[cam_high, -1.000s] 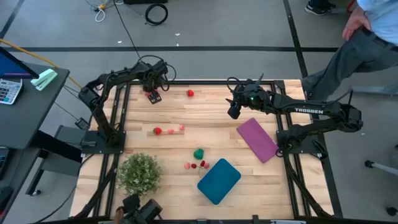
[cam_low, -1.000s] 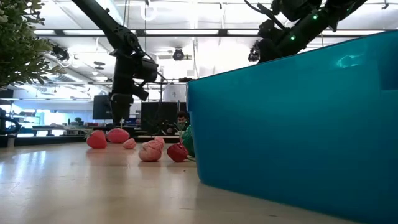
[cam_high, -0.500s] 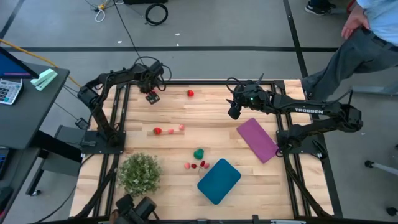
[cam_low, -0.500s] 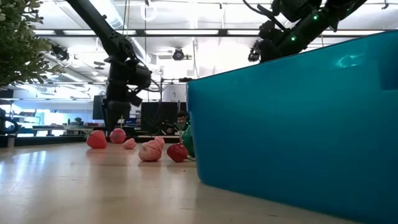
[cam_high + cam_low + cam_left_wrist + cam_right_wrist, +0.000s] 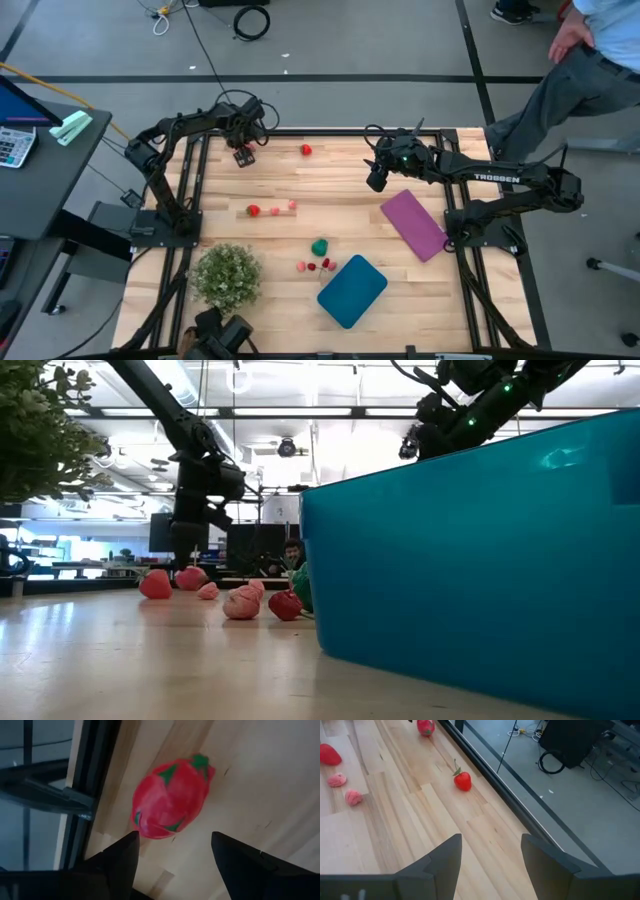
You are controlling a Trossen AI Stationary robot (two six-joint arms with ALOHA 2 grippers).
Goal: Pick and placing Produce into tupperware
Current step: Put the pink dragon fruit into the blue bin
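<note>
Left fingers [image 5: 172,851] hang over the upper-left corner of the counter [image 5: 340,185], spread wide, with a red, green-flecked fruit [image 5: 170,797] lying on the wood between and just beyond the tips. Not touching it as far as I can see; nothing pinched. In the high view the same gripper [image 5: 244,153] sits by the frame rail at upper left.

Right fingers [image 5: 490,854] are spread too, empty, held above the counter toward the upper right of centre in the high view [image 5: 377,178]. Ahead of them a small red strawberry-like piece [image 5: 463,780] lies near the counter's edge.

Progress: I judge nothing is done yet. The teal tupperware [image 5: 352,290] sits at the lower middle of the high view and shows only teal from above. All the produce I can count is on the wood: one red piece near the top edge [image 5: 306,150], a red and two pinkish pieces left of centre [image 5: 254,210], a green piece [image 5: 319,246] and a small red and pink cluster [image 5: 314,266] just beside the tupperware's upper-left corner. So every piece is left to move, starting, I'd guess, with the one under my left fingers.

Writing: "TROSSEN" in white on my right arm [image 5: 497,179]. No other lettering is readable.
</note>
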